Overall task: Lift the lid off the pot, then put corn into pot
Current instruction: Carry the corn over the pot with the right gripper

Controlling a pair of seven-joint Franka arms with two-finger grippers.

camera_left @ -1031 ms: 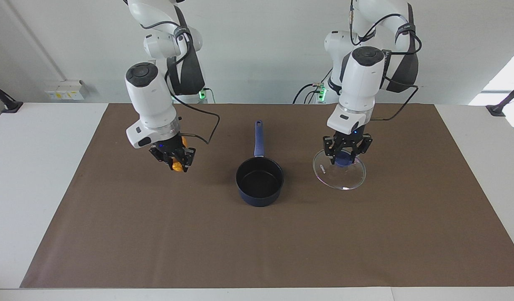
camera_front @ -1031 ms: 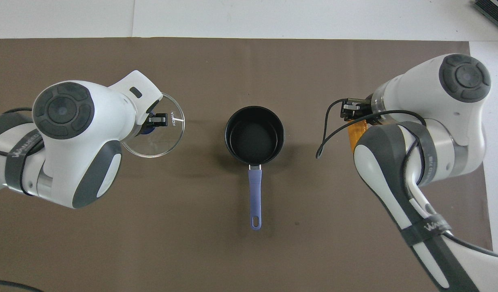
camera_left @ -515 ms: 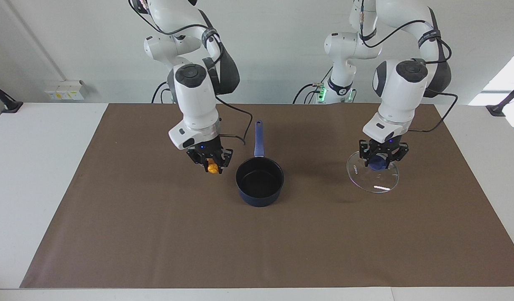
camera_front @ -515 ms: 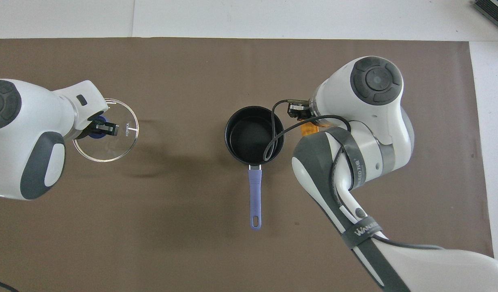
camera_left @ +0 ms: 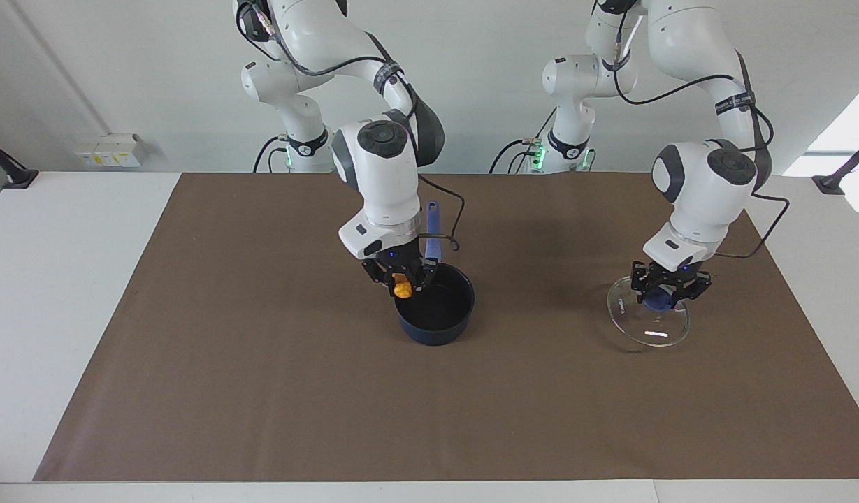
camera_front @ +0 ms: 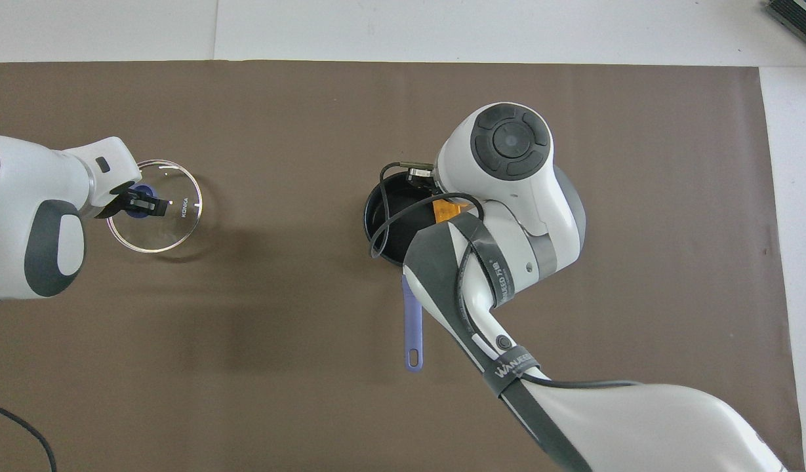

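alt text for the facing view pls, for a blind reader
The right gripper holds a small yellow-orange corn cob over the rim of an open dark blue saucepan on a brown mat. The left gripper holds a clear glass lid by its blue knob.

Right gripper (camera_left: 402,285) w/ corn (camera_left: 401,287) crowds pot (camera_left: 443,321) mouth; mat (camera_left: 261,391) round pot open.
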